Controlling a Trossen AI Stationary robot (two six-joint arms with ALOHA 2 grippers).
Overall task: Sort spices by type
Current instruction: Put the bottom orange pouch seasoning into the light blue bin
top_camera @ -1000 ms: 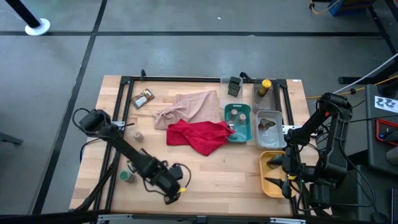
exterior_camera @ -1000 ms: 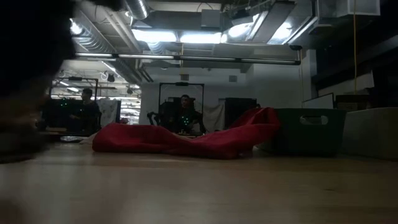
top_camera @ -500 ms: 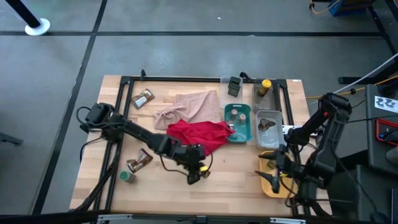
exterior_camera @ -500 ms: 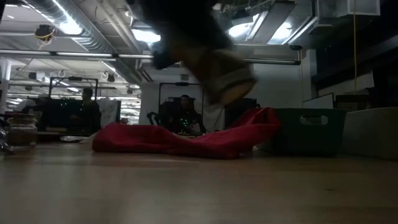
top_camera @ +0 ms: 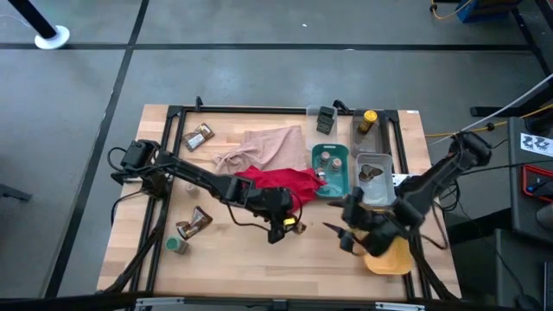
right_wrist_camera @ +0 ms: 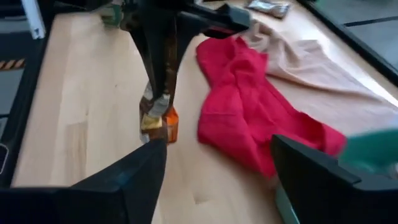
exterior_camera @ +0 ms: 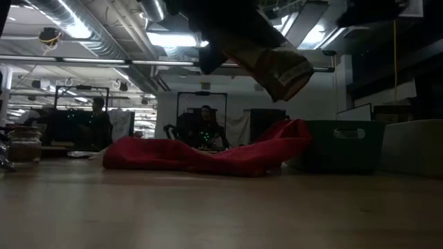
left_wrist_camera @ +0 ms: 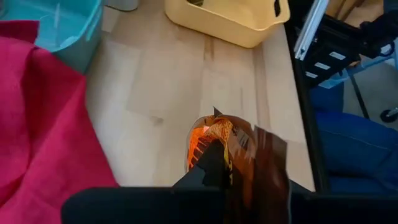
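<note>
— Sachet first: where is it?
— Just below centre in the high view, hanging off the tip of the left gripper, whose fingers are pinched together on it. The left wrist view shows the crinkly brown-orange packet clamped above bare wood, with the yellow tray along the top of that frame. In the low view the sachet hangs near the top centre, clear of the table.
— And the right gripper?
— Right gripper sits lower right of centre in the high view, close to the sachet but not touching it, fingers spread apart and holding nothing. Its own view looks between both fingers at the sachet and the red cloth.
— The other spices?
— Lower left of the high view: another sachet on the wood and a green-lidded jar just below it. Upper left: one more packet. Upper right: small jars in the teal tray, something brownish in the clear tray beside it, and a yellow-capped bottle above those.
— The cloths?
— Red cloth lies at centre, touching the teal tray's left side; the beige cloth lies just above it, overlapping its top edge.
— Background?
— In the low view, two people can be seen far behind the table.
</note>
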